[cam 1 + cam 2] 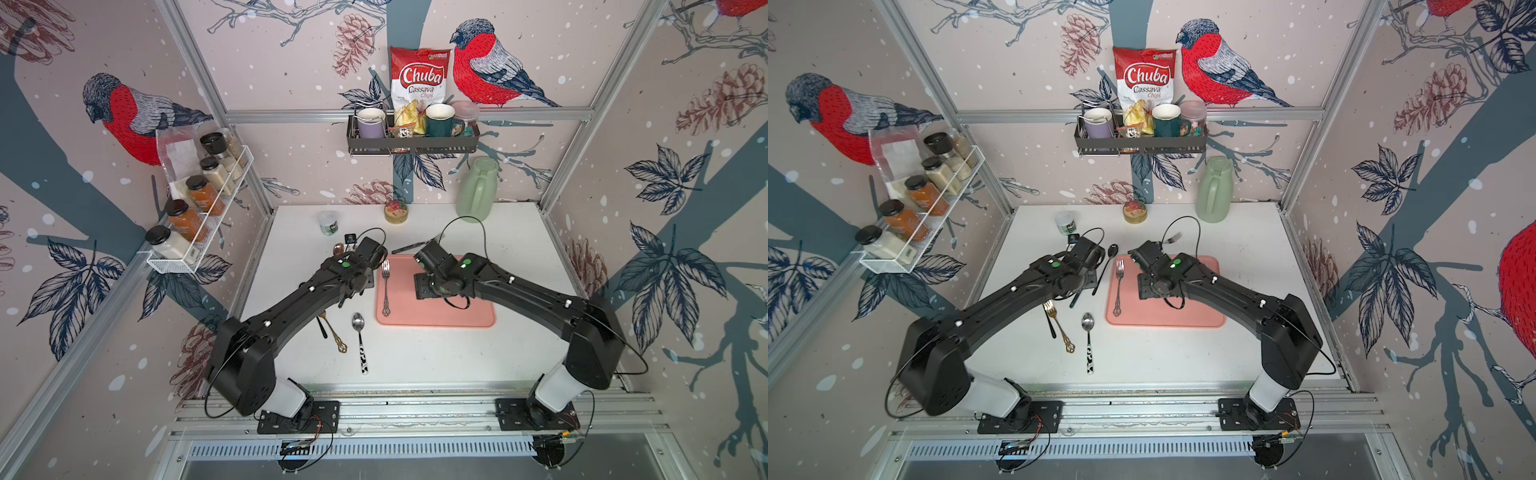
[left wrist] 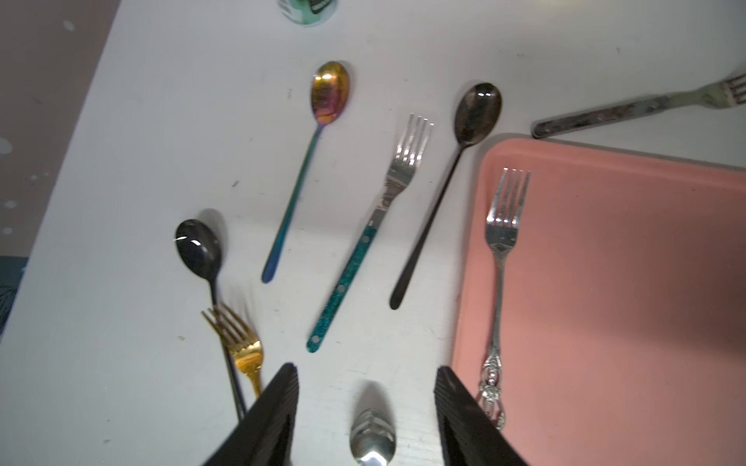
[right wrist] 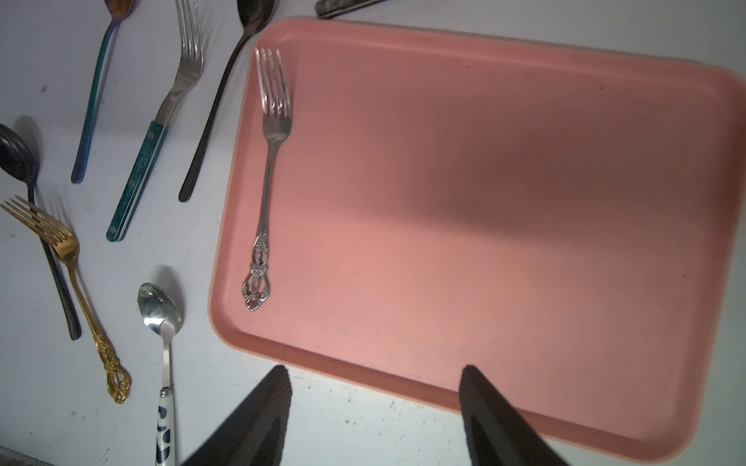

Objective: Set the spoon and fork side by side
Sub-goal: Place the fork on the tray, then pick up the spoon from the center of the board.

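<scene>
Fork [image 3: 269,181]: ornate silver metal with a scrolled, pierced handle end. It lies flat on the tray along the side nearest the loose cutlery, tines toward the back.
Tray [image 3: 484,201]: pink matte plastic with rounded corners and a low raised rim; nothing else is on it.
Spoon [image 3: 155,304]: polished steel bowl and a black-and-white patterned handle. It lies on the white table [image 2: 141,141] just off the tray's near corner, apart from the fork.
Left gripper [image 2: 365,369]: jaws apart and empty, ribbed black pads, hanging over that spoon's bowl.
Right gripper [image 3: 374,369]: jaws wide and empty, above the tray's near rim.
Neighbours: gold fork [image 2: 242,343] crossing a black spoon [image 2: 198,246]; a teal-handled fork [image 2: 363,250]; an iridescent spoon [image 2: 329,92]; a second black spoon [image 2: 478,109] just beside the tray.
Risk, grasp: the spoon is thin, slick and flat on a hard top, so the pads may skid off or pivot it.
Risk, placement: the raised rim may catch the spoon as it crosses. A low pass could nudge the fork askew, leaving the pair crossed, not parallel.
Risk, selection: with several spoons close together, the wrong one may get bumped.
</scene>
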You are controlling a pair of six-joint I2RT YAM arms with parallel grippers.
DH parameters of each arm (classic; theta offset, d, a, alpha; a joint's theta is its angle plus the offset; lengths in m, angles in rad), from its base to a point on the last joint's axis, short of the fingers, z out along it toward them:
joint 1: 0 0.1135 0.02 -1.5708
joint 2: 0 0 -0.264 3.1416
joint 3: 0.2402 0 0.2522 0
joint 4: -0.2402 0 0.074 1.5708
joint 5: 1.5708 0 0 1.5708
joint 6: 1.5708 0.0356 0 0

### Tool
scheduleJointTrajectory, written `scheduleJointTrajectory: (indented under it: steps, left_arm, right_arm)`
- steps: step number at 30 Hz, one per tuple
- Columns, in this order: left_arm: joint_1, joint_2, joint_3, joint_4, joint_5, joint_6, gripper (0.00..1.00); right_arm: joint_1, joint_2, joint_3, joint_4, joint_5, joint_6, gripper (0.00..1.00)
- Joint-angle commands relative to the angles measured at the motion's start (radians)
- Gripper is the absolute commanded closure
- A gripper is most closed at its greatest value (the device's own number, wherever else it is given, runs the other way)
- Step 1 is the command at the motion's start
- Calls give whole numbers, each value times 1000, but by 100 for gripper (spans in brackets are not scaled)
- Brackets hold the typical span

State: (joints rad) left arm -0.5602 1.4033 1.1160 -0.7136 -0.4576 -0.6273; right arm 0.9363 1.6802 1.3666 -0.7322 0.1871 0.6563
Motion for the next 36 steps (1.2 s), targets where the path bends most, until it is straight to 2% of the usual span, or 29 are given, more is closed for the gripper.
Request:
scheduleJointTrajectory:
  steps: [1,4,6,15,19,26,31,36]
  left_arm:
    - [90,-140,-87,-20,-7,17,44]
    - [206,-288,-185,-16,37,21,44]
    - [249,-367,-227,-30,22,13,44]
    - [267,-585,-290,-66,-103,-83,42]
    - [267,-600,-264,-105,-104,-78,41]
    - [267,-592,-280,-75,-79,-69,40]
    - [268,-573,-281,-48,-15,-43,35]
    - [268,-585,-289,-32,-13,-29,34]
  right_arm:
    - [90,68,38,32,48,147,33]
    - [185,160,98,51,44,187,32]
    - [244,232,158,26,54,207,32]
    - [351,464,341,-27,19,258,35]
    - [391,530,418,-78,0,276,36]
    - [443,624,521,-187,10,277,41]
    - [453,636,503,-193,18,282,50]
    - [458,639,485,-190,11,287,64]
